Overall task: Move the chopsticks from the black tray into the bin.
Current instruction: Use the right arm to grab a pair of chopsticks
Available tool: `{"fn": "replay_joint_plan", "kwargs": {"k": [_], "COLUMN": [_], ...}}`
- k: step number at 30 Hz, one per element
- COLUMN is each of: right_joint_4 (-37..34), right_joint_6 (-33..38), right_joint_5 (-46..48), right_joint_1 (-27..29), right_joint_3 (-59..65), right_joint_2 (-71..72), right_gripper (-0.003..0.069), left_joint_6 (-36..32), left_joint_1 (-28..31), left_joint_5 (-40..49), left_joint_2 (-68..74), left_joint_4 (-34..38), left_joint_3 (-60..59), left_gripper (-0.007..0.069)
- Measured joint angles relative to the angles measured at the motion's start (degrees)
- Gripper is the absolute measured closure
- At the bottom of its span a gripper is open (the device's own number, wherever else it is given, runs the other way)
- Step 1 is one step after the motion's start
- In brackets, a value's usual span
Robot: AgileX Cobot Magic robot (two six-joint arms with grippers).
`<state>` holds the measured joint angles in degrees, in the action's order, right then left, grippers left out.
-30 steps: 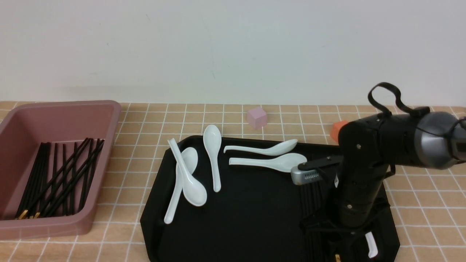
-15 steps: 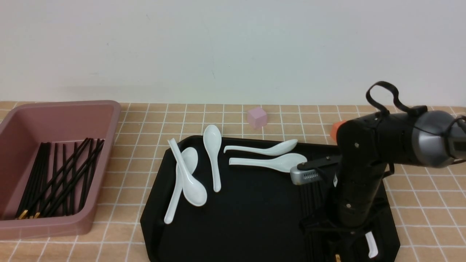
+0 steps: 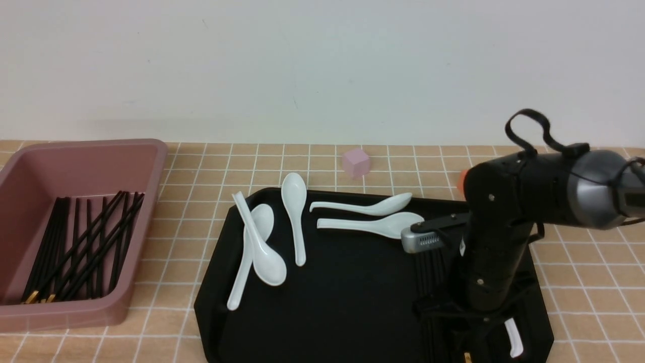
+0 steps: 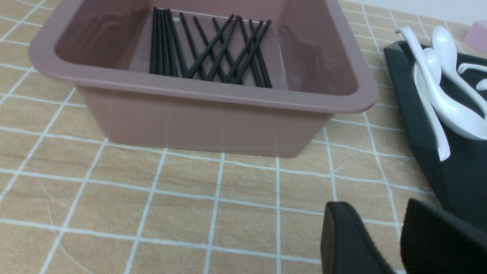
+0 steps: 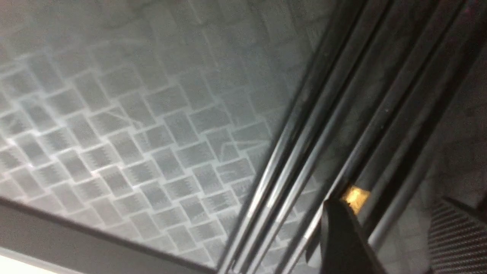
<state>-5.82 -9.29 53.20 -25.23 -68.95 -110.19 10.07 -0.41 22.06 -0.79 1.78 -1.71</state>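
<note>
The black tray [image 3: 352, 302] fills the middle and right of the table in the front view. Several black chopsticks [image 3: 432, 272] lie side by side on its right part. My right gripper [image 3: 473, 339] reaches down over them at the tray's near right. In the right wrist view the chopsticks [image 5: 304, 152] run diagonally, one with a gold band, and some lie between the open gripper's [image 5: 392, 222] fingers. The dusty-pink bin [image 3: 151, 151] at the left holds several more chopsticks [image 3: 85, 242]. My left gripper [image 4: 374, 213] hovers open over bare table, near the bin [image 4: 213, 89].
Several white soup spoons [image 3: 262, 247] lie on the tray's left and far parts. A small pink cube [image 3: 356, 162] sits behind the tray. An orange object [image 3: 461, 179] shows behind my right arm. The tray's corner [image 4: 418, 114] lies right of the bin.
My right gripper has stayed in place over the tray. Its jaws have stayed open. The chopsticks, spoons and bin have not moved.
</note>
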Motion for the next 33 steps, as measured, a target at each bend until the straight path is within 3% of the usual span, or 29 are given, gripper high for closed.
{"fn": "replay_joint_plan", "kwargs": {"k": [33], "right_joint_4": [1.62], "right_joint_6": [-1.04], "right_joint_5": [1.08], "right_joint_1": [0.00], "right_joint_3": [-0.28], "right_joint_2": [-0.20], "right_gripper": [0.0326], "left_joint_6": [0.00], "left_joint_1": [0.00], "left_joint_5": [0.00], "left_joint_2": [0.00], "left_joint_4": [0.00], "left_joint_3": [0.00], "left_gripper": [0.0386]}}
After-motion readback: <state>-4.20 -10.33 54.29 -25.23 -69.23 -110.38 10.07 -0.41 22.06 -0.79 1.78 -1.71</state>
